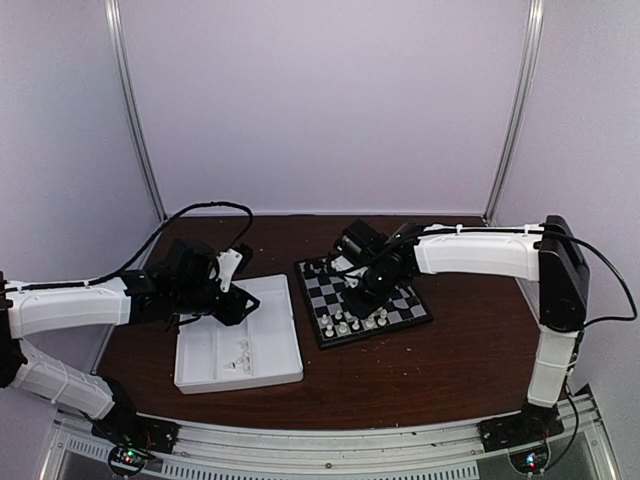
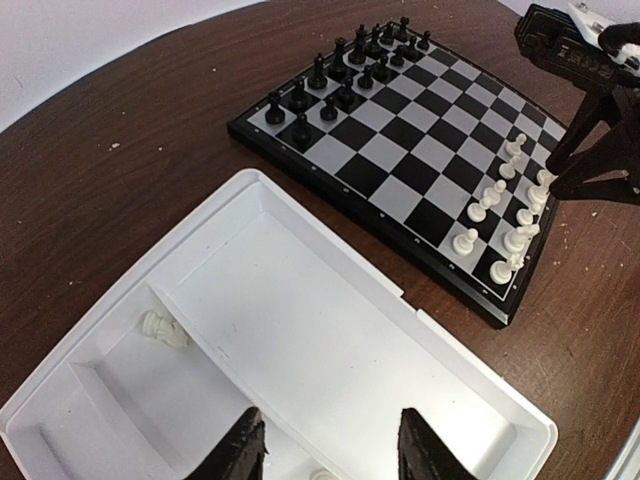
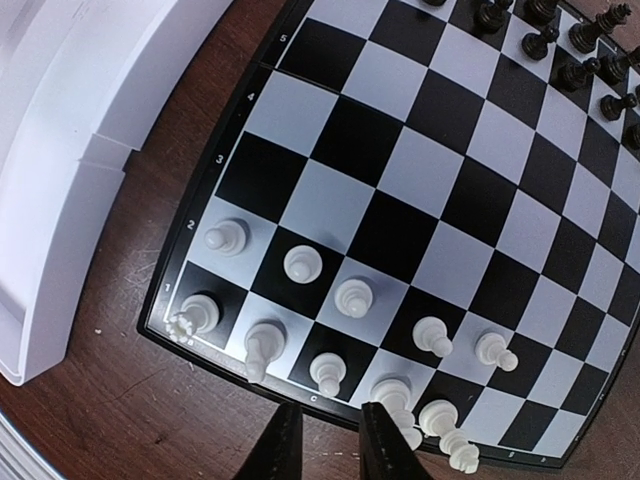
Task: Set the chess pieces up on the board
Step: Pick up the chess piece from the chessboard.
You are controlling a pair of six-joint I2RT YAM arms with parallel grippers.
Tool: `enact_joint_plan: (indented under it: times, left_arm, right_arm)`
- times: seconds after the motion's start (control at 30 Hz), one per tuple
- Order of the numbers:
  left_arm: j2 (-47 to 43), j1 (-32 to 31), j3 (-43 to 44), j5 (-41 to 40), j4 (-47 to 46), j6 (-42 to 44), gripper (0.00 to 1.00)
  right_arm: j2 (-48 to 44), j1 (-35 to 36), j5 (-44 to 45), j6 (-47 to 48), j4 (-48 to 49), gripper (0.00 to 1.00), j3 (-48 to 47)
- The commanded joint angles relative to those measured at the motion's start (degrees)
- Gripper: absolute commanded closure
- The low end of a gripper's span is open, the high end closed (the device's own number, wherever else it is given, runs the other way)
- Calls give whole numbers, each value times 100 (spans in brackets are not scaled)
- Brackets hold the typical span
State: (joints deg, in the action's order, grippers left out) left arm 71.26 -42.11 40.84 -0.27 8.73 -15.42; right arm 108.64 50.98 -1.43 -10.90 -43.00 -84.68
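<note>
Currently, the left arm reaches in from the left and holds the left gripper (image 2: 330, 420) low over the white tray (image 2: 300, 330). It points down with its fingers spread and clasps nothing. One white piece lies in the tray between them, at the lower edge of the left wrist view.

The right arm comes in from the right, its forearm running leftward above the board (image 2: 400, 150). The right gripper (image 3: 330, 415) sits at the board's near edge, close against the chess pieces (image 3: 355, 297). Its fingers stand narrowly apart, and whether they pinch a piece cannot be told.

The white chess pieces stand in the two rows nearest the robot, and a few more lie in the tray. Black chessmen (image 2: 340, 85) occupy the far rows, with open squares in the middle rows. The tray lies just left of the board, with a strip of table (image 2: 130, 150) between them. Open table lies to the right of the board.
</note>
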Motion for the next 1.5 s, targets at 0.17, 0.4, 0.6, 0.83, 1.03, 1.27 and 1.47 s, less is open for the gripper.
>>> enact_joint_plan:
  times: [0.17, 0.4, 0.6, 0.83, 1.03, 1.27, 1.47]
  left_arm:
    - [87, -17, 203, 27, -91, -64, 54]
    - [124, -17, 239, 27, -74, -40, 54]
    - [142, -17, 253, 27, -72, -28, 54]
    - [146, -17, 264, 27, -66, -28, 54]
    - [146, -17, 292, 27, -36, -5, 54]
    - [186, -17, 282, 27, -38, -19, 54]
    - [147, -17, 271, 27, -33, -16, 54]
  right_arm:
    - [195, -27, 108, -53, 33, 78, 105]
    - [313, -29, 117, -56, 109, 77, 161]
    - [407, -27, 99, -71, 190, 78, 198]
    - [486, -27, 98, -45, 209, 79, 168]
    - [518, -33, 108, -39, 201, 82, 153]
    - [464, -35, 117, -18, 143, 89, 112]
    - [146, -37, 213, 25, -24, 91, -74]
